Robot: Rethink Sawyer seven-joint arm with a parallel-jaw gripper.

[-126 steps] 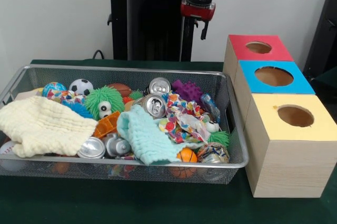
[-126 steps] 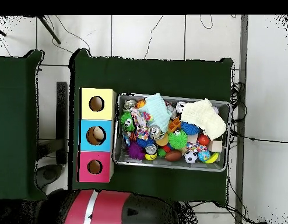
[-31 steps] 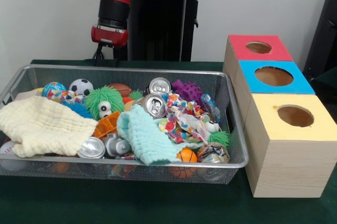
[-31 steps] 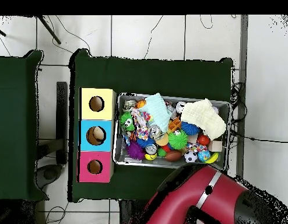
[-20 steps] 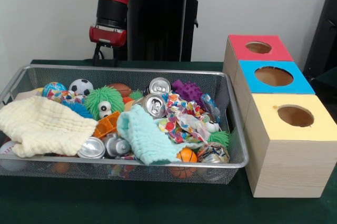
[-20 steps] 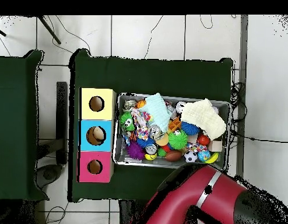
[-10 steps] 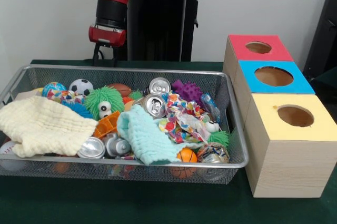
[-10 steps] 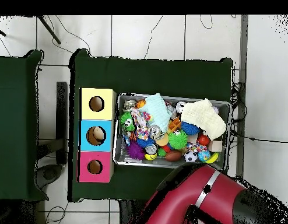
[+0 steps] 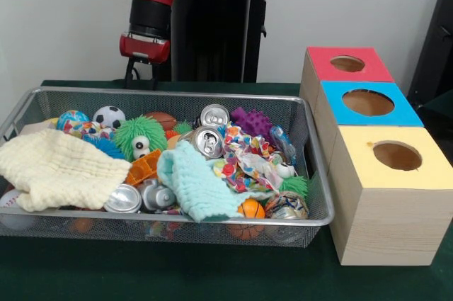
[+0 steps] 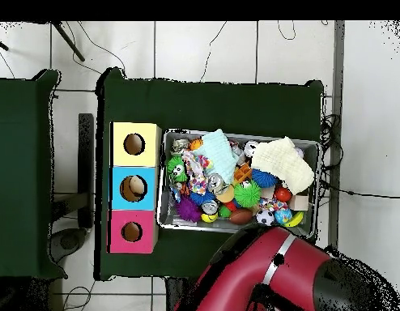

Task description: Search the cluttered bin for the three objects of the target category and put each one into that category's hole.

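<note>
Front view: pincer held above bin far rim, nothing gripped; open or closed cannot be told.

Beside the bin stand three wooden boxes. Inside the bin lie two cloths and at least four cans.

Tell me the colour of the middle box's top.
Blue: the middle box has a blue top, clearest in the front view.

The green table carries the bin and three wooden boxes.
</note>
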